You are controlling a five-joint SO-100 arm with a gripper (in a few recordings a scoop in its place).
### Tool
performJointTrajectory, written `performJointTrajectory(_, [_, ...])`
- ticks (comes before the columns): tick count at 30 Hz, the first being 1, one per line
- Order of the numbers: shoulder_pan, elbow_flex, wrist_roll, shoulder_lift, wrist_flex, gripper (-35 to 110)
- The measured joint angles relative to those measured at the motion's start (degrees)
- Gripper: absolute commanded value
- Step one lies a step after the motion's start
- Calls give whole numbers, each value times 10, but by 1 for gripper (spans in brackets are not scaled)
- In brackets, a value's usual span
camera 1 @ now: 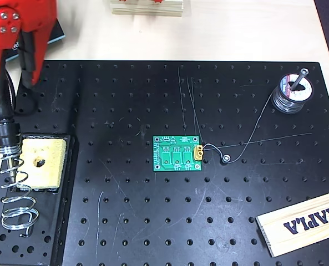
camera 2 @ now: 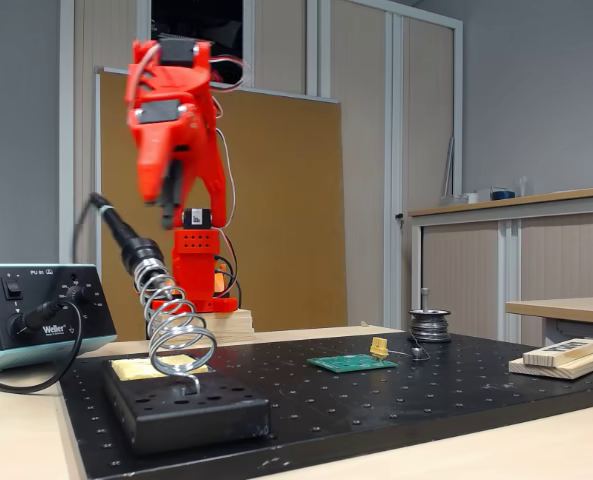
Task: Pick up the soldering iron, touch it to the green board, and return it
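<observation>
The soldering iron (camera 1: pixel 3 133) (camera 2: pixel 126 240) rests tip-down in the silver coil-spring holder (camera 1: pixel 17 205) (camera 2: pixel 176 330) at the left of the plate, its black handle sticking up and back. My red gripper (camera 1: pixel 14 91) (camera 2: pixel 171 222) hangs just above and beside the handle's upper end, jaws apart and holding nothing. The green board (camera 1: pixel 178 153) (camera 2: pixel 353 363) lies flat at the middle of the plate, its yellow connector (camera 1: pixel 198 152) on the right edge in the overhead view, well away from the gripper.
The black perforated plate (camera 1: pixel 153 221) covers the table. A yellow sponge (camera 1: pixel 42 163) sits in the holder's base. A solder spool (camera 1: pixel 290 94) stands at the back right, its wire trailing toward the board. A wooden block (camera 1: pixel 303 221) lies front right. A soldering station (camera 2: pixel 36 315) stands left.
</observation>
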Motion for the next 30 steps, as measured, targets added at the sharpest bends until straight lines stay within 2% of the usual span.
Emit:
performJointTrajectory(11, [52, 39, -19, 1, -28, 17])
performJointTrajectory(17, [55, 40, -8, -18, -44, 0])
performJointTrajectory(30, [54, -132, 27, -152, -2, 0])
